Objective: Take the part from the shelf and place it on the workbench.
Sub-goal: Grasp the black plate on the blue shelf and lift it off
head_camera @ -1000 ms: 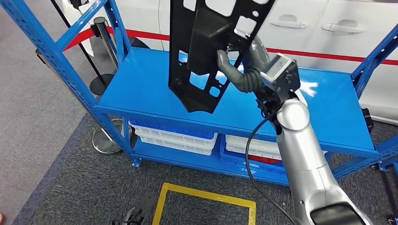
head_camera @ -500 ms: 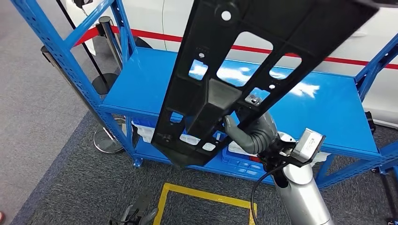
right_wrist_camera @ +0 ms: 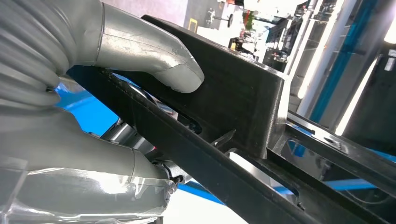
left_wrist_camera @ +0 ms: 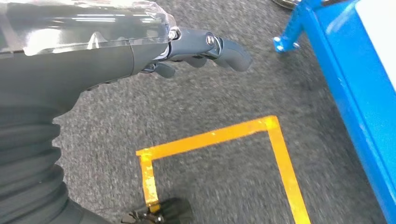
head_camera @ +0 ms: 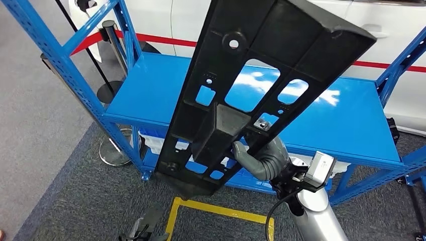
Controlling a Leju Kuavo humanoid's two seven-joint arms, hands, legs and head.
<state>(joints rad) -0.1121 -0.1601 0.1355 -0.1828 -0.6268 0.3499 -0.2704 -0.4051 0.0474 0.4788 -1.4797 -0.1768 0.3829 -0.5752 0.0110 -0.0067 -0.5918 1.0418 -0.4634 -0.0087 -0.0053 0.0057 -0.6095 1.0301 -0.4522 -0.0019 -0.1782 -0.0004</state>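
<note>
The part (head_camera: 261, 65) is a long black plastic panel with several cut-outs, held up tilted and close to my head, above the blue shelf (head_camera: 150, 95). My right hand (head_camera: 263, 158) grips it near its lower end, in front of the shelf's front edge. In the right wrist view the thumb (right_wrist_camera: 149, 56) presses on the part (right_wrist_camera: 243, 98) and the fingers wrap beneath it. My left hand (left_wrist_camera: 201, 46) hangs low over the grey carpet with its fingers loosely extended, holding nothing.
White bins (head_camera: 153, 143) sit on the lower shelf level. A blue upright (head_camera: 65, 65) stands at the left, with stanchion bases (head_camera: 113, 150) beside it. A yellow tape square (head_camera: 221, 211) marks the carpet in front. A white car (head_camera: 161, 20) stands behind the shelf.
My right hand has drawn the part down and back from over the shelf top to in front of its edge. The part now looms larger, nearer my head.
</note>
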